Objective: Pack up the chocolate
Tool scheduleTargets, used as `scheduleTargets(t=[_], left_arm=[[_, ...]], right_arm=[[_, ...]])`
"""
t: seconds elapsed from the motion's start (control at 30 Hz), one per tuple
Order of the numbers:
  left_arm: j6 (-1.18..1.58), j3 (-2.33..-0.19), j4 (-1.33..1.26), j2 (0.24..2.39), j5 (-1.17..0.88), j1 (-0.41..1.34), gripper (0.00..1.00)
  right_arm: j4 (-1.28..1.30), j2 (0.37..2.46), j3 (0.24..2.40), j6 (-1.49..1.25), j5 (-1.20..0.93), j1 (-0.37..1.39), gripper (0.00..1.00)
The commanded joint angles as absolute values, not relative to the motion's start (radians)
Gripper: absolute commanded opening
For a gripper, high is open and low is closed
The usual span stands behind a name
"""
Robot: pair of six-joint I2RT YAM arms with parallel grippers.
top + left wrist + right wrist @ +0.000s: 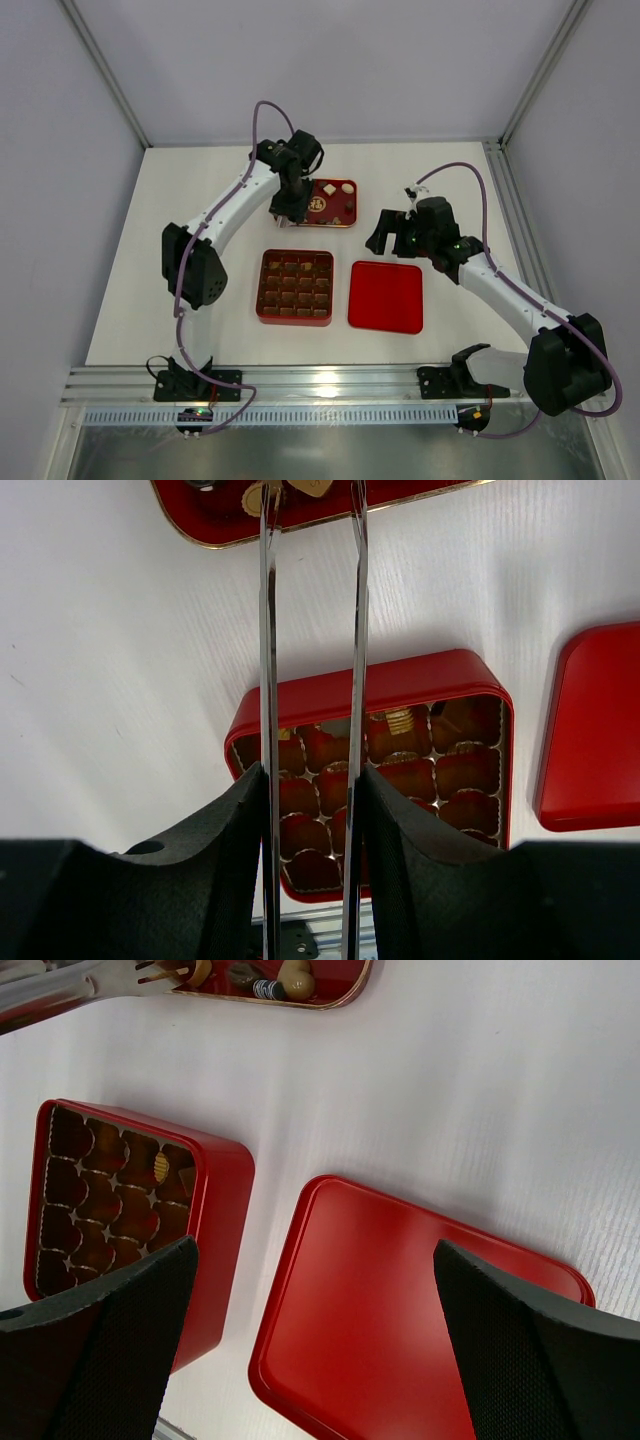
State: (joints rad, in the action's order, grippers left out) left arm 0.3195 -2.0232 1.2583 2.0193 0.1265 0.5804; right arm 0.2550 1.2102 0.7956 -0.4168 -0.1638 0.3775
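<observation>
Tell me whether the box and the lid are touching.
Apart. The top view shows a strip of bare table between the box and the lid; the right wrist view shows the same gap.

Held in my sight: my right gripper [312, 1250], black fingers [110, 1330] spread wide, above a white table [480, 1110] carrying one flat red lid [400, 1310], beside it one red box [225, 1220] with brown compartments and one tan piece [161, 1167], and farther off one gold-rimmed red tray [345, 995] of loose chocolate [295, 980].
</observation>
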Motion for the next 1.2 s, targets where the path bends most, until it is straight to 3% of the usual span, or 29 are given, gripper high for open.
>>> scheduleTargets(t=[0.0, 0.77, 1.17], left_arm=[[0.291, -2.042, 1.262, 2.014, 0.124, 0.583, 0.41], [0.273, -2.056, 1.267, 2.069, 0.109, 0.583, 0.41], [0.279, -2.115, 1.269, 2.106, 0.094, 0.581, 0.36]], right_arm=[[0.222, 1.178, 0.793, -0.414, -0.163, 0.374, 1.0], [0.222, 1.183, 0.792, -0.413, -0.16, 0.374, 1.0], [0.224, 1.189, 0.796, -0.408, -0.153, 0.373, 1.0]])
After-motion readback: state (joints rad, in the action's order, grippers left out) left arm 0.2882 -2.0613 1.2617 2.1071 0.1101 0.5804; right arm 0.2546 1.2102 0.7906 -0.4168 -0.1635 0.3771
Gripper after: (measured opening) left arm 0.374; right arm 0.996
